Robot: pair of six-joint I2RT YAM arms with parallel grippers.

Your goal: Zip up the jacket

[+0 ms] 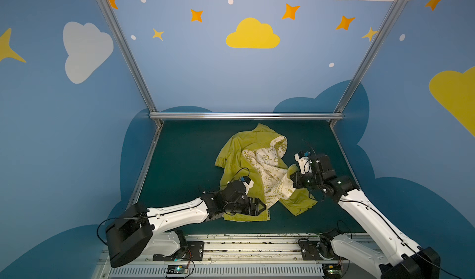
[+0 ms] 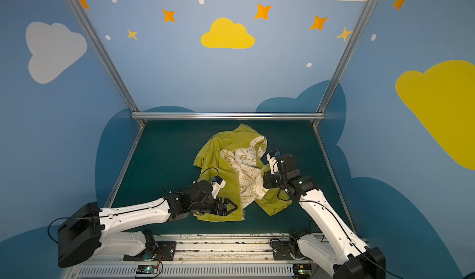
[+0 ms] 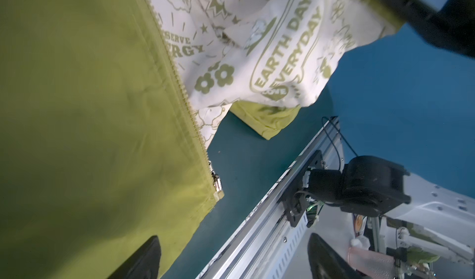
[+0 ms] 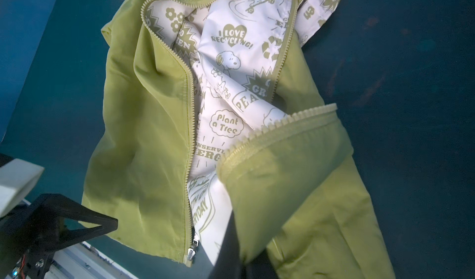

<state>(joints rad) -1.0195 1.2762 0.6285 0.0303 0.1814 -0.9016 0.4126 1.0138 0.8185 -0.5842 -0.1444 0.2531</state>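
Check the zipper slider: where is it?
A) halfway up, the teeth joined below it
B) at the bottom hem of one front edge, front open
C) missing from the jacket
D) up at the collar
B: the zipper slider sits at the hem corner of the jacket, whose front edges lie apart.

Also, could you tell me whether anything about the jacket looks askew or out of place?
The jacket lies crumpled and unzipped, lining exposed. One front panel is bunched in the right gripper, away from the slider at the other panel's hem. The left gripper is open.
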